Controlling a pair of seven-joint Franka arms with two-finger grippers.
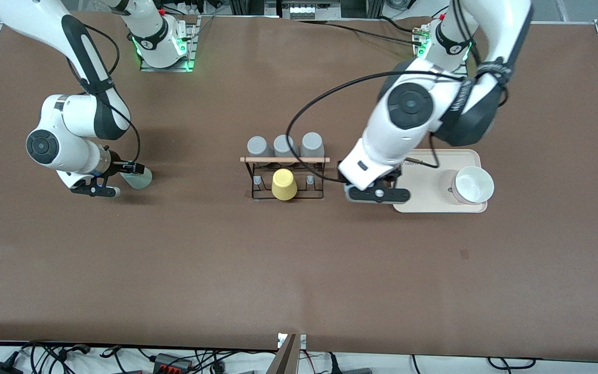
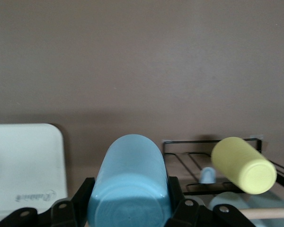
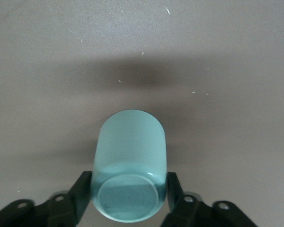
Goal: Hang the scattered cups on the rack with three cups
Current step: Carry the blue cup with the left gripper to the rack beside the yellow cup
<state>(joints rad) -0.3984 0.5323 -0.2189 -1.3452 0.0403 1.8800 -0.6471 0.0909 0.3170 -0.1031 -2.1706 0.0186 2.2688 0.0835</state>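
My left gripper [image 2: 130,188] is shut on the light blue cup [image 2: 130,158], which is upside down between the fingers. In the front view this gripper [image 1: 377,187] is between the rack [image 1: 257,179] and the tray, and its hand hides the blue cup. My right gripper [image 3: 128,185] is closing on the pale mint cup [image 3: 130,142]. In the front view that gripper [image 1: 130,173] is around the mint cup [image 1: 140,179] low over the table toward the right arm's end. The rack's pegs also show in the left wrist view [image 2: 213,158].
Three grey tumblers [image 1: 284,144] and a yellow tumbler [image 1: 284,184] hang on the rack under its wooden rod [image 1: 284,159]. A cream tray [image 1: 423,200] with a white cup [image 1: 473,184] lies beside the left gripper.
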